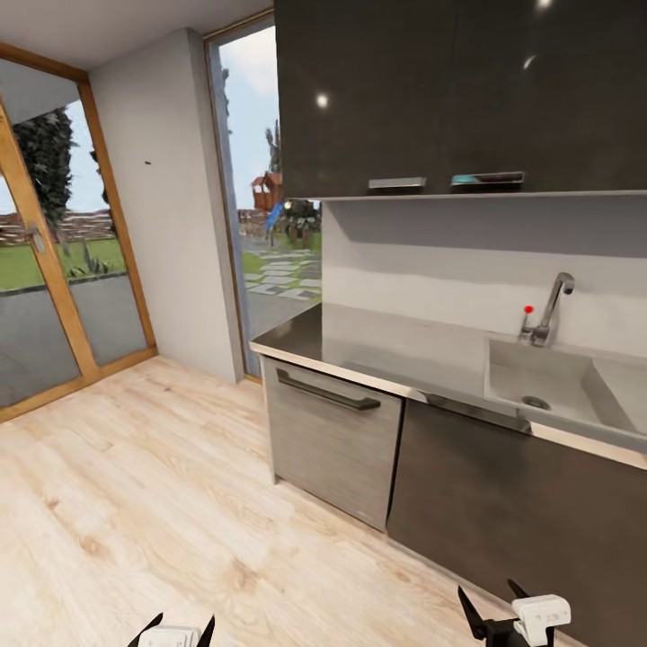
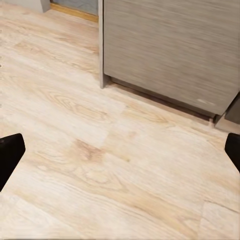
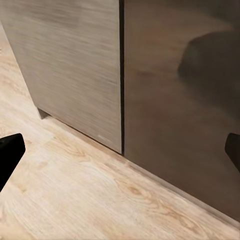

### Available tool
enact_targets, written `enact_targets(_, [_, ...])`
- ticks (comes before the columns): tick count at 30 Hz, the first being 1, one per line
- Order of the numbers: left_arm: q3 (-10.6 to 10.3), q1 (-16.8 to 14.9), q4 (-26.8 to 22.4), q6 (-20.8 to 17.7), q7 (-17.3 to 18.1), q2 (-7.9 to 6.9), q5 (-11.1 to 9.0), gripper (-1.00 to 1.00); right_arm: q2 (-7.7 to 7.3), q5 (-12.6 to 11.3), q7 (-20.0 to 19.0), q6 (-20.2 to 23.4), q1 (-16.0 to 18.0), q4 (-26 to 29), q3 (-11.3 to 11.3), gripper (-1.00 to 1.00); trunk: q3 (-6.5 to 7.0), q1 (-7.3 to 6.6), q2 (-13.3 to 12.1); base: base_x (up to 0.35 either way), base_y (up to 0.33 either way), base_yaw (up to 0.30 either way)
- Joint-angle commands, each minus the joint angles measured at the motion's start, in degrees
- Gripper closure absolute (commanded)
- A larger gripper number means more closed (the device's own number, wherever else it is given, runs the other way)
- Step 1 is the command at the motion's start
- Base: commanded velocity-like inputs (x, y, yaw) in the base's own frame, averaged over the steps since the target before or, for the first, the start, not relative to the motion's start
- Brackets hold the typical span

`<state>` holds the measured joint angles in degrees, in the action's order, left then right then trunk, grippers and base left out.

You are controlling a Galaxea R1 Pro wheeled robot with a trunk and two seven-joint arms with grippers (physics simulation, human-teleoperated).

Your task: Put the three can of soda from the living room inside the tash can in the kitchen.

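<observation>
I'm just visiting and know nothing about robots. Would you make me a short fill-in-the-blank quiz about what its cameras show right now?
1. The tap stands at the back of the ____ set into the steel worktop.
2. The floor is made of light ____ planks.
3. The left gripper and right gripper both have their fingers spread ____, holding nothing.
4. The grey front under the worktop has a dark horizontal ____.

Missing words: sink; wood; open; handle

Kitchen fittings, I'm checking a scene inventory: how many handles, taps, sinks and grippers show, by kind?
Upper cabinet handles: 2
Lower unit handle: 1
Tap: 1
Sink: 1
Grippers: 2, left gripper, right gripper, both open and empty
Total: 7
</observation>
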<state>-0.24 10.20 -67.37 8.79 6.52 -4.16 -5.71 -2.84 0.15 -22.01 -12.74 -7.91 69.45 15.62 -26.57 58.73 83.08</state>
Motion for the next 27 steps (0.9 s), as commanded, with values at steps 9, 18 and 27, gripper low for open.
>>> enact_targets(9, [-0.06,0.02,-0.02,0.01,-0.02,0.03,-0.05,-1.00,0.34,0.03,0.10,0.00,0.00,-0.07,-0.06,-1.00,-0.18,0.00,0.00,0.000,0.000,0.198])
enact_targets(18, [-0.10,0.02,-0.12,0.03,0.02,0.03,-0.09,-1.00,0.30,0.03,0.08,0.00,0.00,-0.10,0.01,-1.00,-0.38,0.00,0.00,0.000,0.000,0.227])
enact_targets(27, [-0.19,0.07,-0.23,0.08,0.00,0.03,-0.13,-1.00,0.29,0.11,0.04,0.00,0.00,-0.10,0.02,-1.00,-0.53,0.00,0.00,0.000,0.000,0.229])
